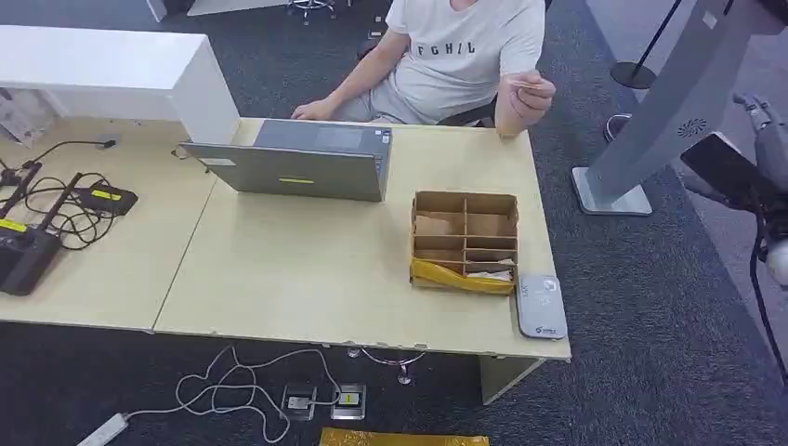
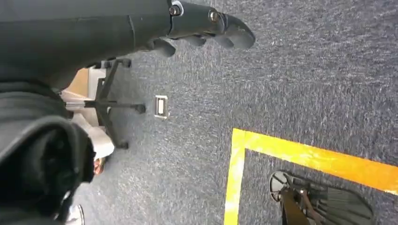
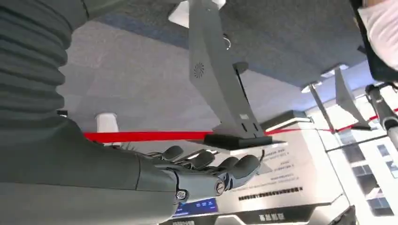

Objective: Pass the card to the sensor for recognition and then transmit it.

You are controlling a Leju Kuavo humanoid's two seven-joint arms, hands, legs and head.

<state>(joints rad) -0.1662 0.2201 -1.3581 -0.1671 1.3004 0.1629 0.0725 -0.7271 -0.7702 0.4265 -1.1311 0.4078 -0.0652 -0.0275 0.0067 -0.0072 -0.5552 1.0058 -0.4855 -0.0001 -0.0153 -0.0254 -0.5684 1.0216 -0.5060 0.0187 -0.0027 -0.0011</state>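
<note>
- Sitting at top centre, one person held one card (image 1: 531,82) up in a raised hand (image 1: 526,97).
- One sensor (image 1: 542,305) lay lower right, beside one divided box (image 1: 464,242).
- Left hand (image 2: 206,29) and right hand (image 3: 211,171): both empty, fingers loose.

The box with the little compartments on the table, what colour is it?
The box is brown cardboard, with yellow tape along its near edge. The head view shows it best.
</note>
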